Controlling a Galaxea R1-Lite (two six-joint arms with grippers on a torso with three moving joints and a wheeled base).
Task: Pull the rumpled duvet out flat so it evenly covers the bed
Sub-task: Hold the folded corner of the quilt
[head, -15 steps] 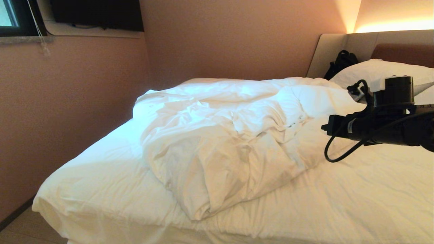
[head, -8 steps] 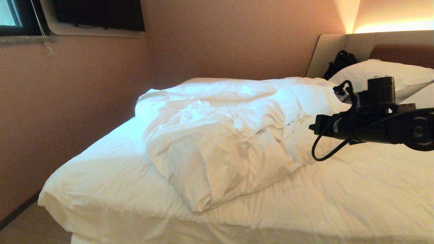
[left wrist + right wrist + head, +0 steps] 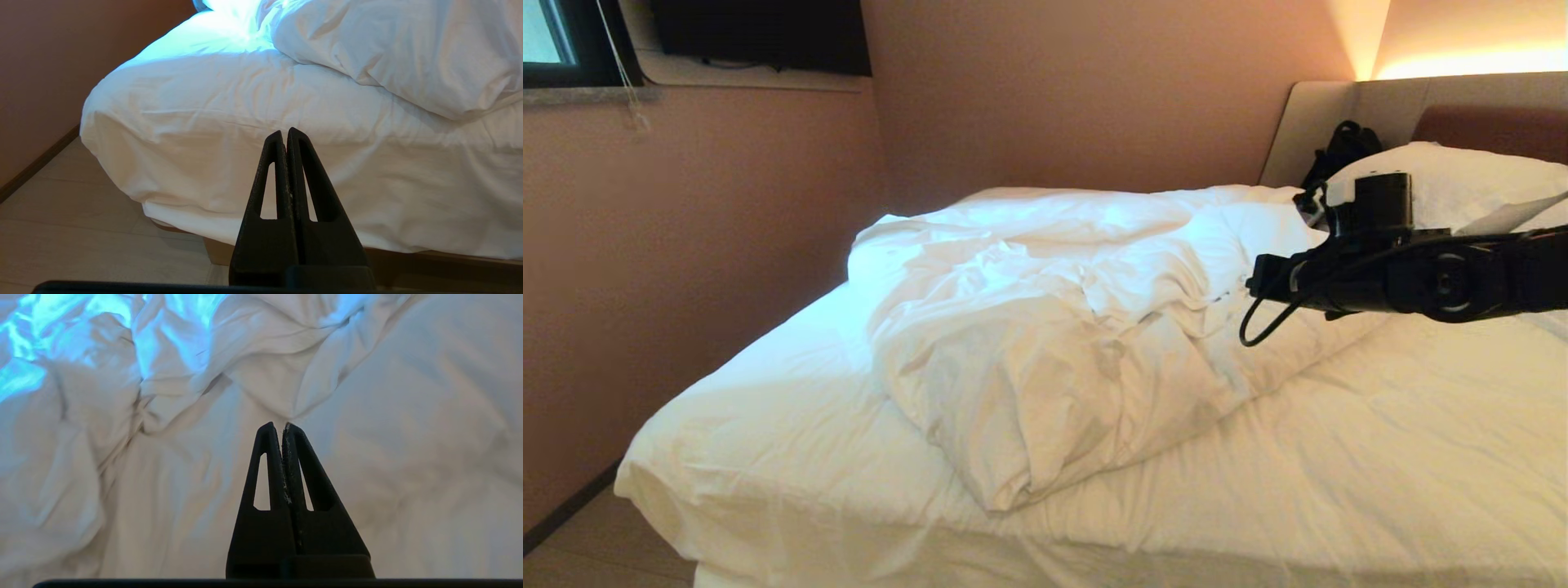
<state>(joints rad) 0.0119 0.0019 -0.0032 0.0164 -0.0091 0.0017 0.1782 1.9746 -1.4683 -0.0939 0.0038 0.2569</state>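
The duvet lies bunched in a rumpled white heap across the middle and far side of the bed, leaving the sheeted mattress bare near the foot and along the near side. My right arm reaches in from the right, level above the duvet's head-end part, with the right gripper shut and empty. In the right wrist view the shut right gripper hovers over creased duvet folds. My left gripper is shut, low beside the bed, facing the sheet's side; the duvet's edge shows above.
Pillows and a black bag lie against the beige headboard. A pinkish wall runs close along the bed's foot. A dark screen hangs high there. Light floor and the tan base show below.
My right arm has stretched further left over the duvet, its gripper staying shut. The whole view shifted a little early on. The duvet has not moved.
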